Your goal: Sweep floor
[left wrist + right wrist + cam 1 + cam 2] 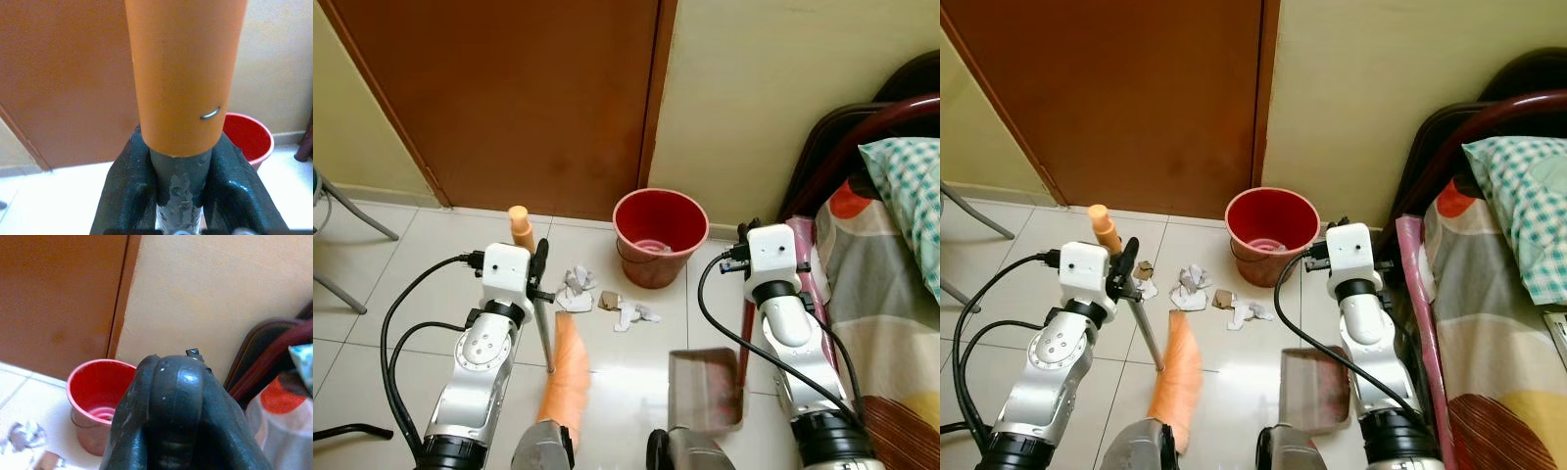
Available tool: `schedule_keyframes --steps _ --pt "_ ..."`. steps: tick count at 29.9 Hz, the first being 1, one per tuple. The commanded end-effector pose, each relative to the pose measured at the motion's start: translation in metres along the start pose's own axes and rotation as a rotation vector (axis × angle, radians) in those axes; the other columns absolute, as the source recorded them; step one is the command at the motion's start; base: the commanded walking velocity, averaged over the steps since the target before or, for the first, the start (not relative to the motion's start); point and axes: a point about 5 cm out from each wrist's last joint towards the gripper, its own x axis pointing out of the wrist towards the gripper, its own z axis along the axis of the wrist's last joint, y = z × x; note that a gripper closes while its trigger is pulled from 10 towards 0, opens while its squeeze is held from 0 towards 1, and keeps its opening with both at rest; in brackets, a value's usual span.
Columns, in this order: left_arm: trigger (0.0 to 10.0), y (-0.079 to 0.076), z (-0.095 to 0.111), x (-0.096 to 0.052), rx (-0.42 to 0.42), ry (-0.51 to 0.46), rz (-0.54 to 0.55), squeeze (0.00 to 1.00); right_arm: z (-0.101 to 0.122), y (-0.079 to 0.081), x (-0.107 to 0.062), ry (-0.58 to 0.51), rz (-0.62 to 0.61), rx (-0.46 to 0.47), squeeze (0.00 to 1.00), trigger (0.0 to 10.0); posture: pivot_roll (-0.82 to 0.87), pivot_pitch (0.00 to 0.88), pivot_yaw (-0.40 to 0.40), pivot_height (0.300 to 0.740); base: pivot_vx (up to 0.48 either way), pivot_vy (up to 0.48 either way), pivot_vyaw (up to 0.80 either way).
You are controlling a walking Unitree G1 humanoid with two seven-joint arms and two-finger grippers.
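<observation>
My left gripper (540,264) is shut on a broom's shaft just below its orange grip (186,73). The metal shaft slants down to the orange brush head (566,377) resting on the floor tiles. Crumpled paper and cardboard scraps (607,299) lie just beyond the brush, in front of a red bucket (660,235). At the right, my right gripper (742,257) is shut on the upright handle (746,338) of a brown dustpan (705,390). The pan sits on the floor to the right of the brush. In the right wrist view the fingers (146,431) close over the handle's dark top.
A brown door (509,88) and a cream wall stand behind the bucket. A bed with a patterned cover (881,294) and a checked pillow (911,186) runs along the right side. Grey chair legs (342,215) stand at the far left.
</observation>
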Motion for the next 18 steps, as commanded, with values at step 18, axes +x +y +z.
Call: schedule_keyframes --steps 18 --pt "10.0 0.003 0.035 -0.004 0.082 -0.141 0.056 0.0 -0.007 -0.012 -0.006 0.02 -0.051 0.081 0.0 10.0 0.01 0.121 -0.029 0.74 0.0 0.0 0.0"
